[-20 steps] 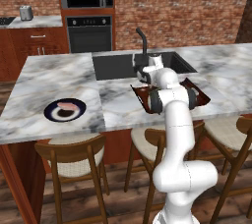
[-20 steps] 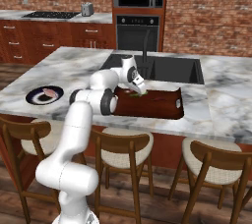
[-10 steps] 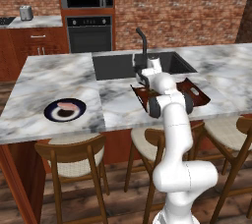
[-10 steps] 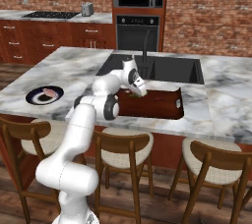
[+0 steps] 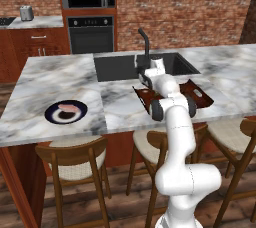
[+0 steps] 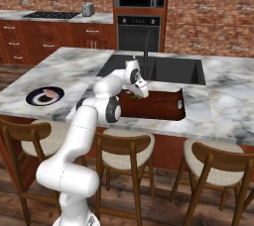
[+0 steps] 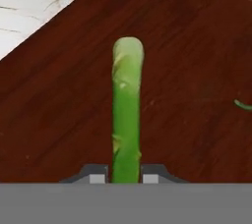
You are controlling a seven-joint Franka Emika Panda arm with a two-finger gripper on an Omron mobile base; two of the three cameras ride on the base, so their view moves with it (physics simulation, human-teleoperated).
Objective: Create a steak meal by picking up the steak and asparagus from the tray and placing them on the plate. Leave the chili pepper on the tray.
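In the hand view the pincer (image 7: 126, 179) is clamped on the asparagus (image 7: 127, 110) at the bottom centre — the green stalk's long axis runs straight up the frame, its rounded tip uppermost, over the tray (image 7: 187, 70). The steak (image 5: 69, 108) lies on the plate (image 5: 52, 117) at the left of the worktop (image 5: 55, 79) in the left base view — no writing is legible anywhere.

The marble counter (image 5: 60, 79) carries the plate (image 5: 65, 112) and tray (image 6: 158, 105).
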